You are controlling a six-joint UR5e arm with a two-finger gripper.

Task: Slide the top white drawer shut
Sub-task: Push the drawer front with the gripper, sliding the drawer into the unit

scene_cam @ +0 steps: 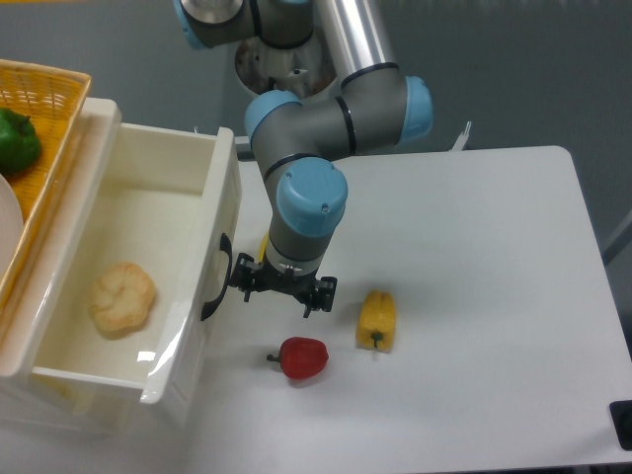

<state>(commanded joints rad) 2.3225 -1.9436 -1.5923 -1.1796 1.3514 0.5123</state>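
Note:
The top white drawer (148, 202) stands pulled far out of the cabinet toward the right, and its front panel carries a curved black handle (214, 282). A pale bread roll (122, 296) lies inside it. My gripper (283, 287) hangs just right of the drawer front, at handle height. Its fingers point down, spread apart with nothing between them. The left fingertip (245, 277) is close to the handle; I cannot tell whether it touches.
A red pepper (301, 357) and a yellow pepper (376, 320) lie on the white table (474, 247) right of and below the gripper. A wicker basket (44, 109) with a green pepper (17, 140) sits on the cabinet at top left.

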